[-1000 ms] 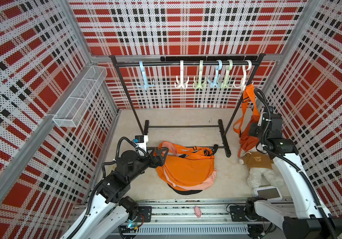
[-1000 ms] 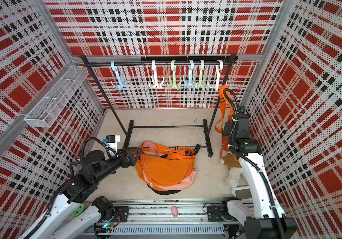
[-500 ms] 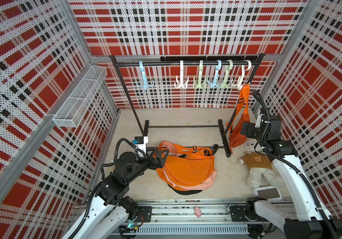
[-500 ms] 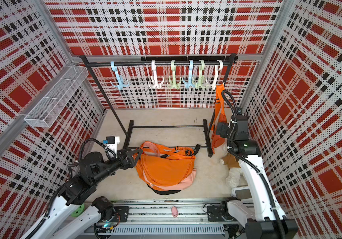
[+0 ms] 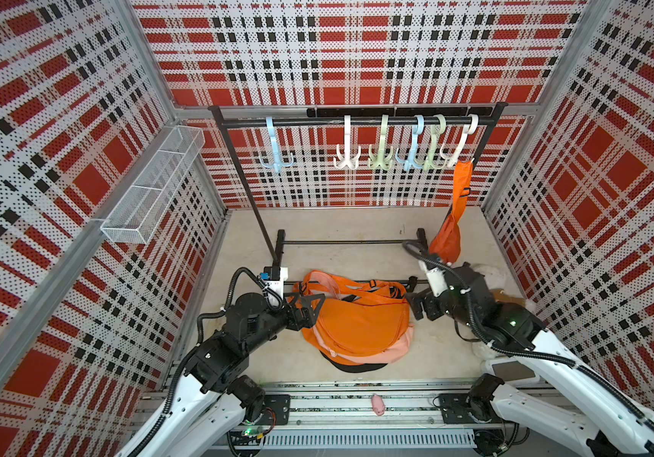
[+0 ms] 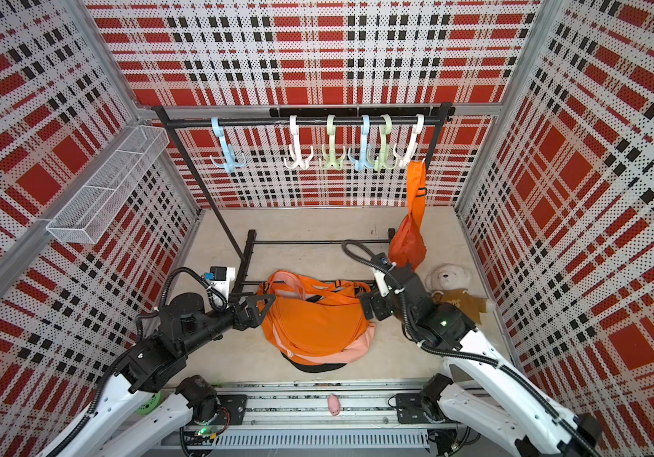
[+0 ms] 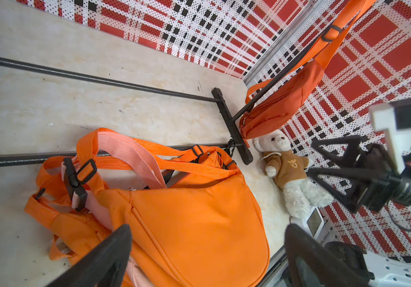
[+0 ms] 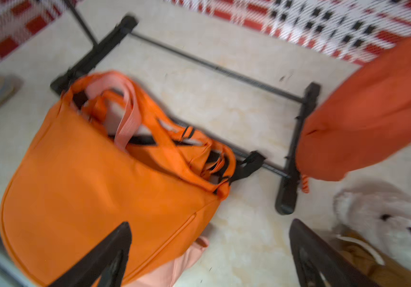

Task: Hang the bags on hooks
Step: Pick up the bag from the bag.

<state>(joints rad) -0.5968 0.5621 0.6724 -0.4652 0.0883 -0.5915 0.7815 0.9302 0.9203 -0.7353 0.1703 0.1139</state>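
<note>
On the rack (image 5: 305,122) a small bag (image 5: 447,237) is hung from the white hook (image 5: 460,146); nothing is seen in the wire basket (image 5: 147,198). More bags (image 5: 357,320) are heaped on the table (image 5: 337,221), flanked by the left gripper (image 5: 313,306) and right gripper (image 5: 416,304), both open and empty. One strap (image 7: 134,154) alone should be pinched, untangled from the others

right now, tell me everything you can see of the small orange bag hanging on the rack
The small orange bag is a reddish-orange fabric pouch, crescent-shaped, with a webbing strap carrying a black slider. It hangs lengthwise by that strap from the rightmost white hook, against the right post of the black rack. Its low end, with a striped zip pull, sits by the teddy bear.
</note>
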